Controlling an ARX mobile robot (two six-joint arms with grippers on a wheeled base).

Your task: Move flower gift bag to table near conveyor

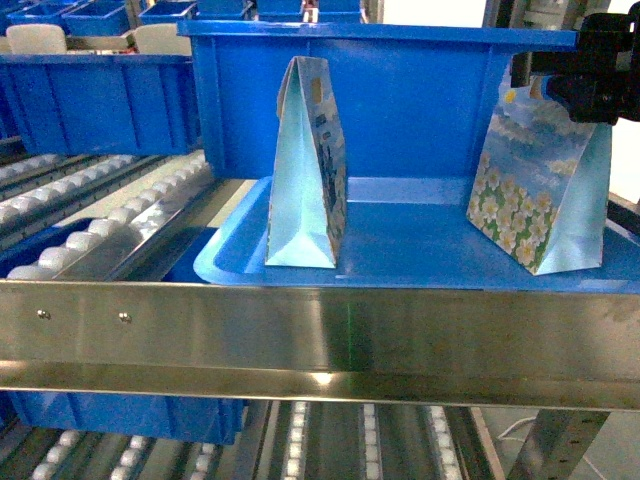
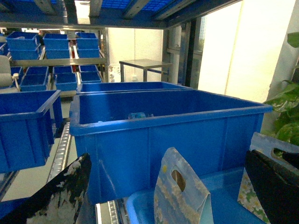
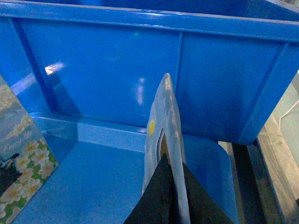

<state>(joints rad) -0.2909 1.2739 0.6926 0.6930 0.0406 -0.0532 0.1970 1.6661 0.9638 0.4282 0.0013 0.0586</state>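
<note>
The flower gift bag (image 1: pixel 540 190) stands tall on the blue tray (image 1: pixel 420 255) on the conveyor (image 1: pixel 90 215), its flowery side facing us. The right gripper (image 1: pixel 585 85) pinches its top edge. The left gripper (image 2: pixel 168 186) is spread wide. Another bag (image 1: pixel 308 165) stands nearby, maybe the same kind.

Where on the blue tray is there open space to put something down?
Bare tray floor between the two gift bags, and a small strip left of the left bag. Crowded at the right bag, held by the right gripper.
</note>
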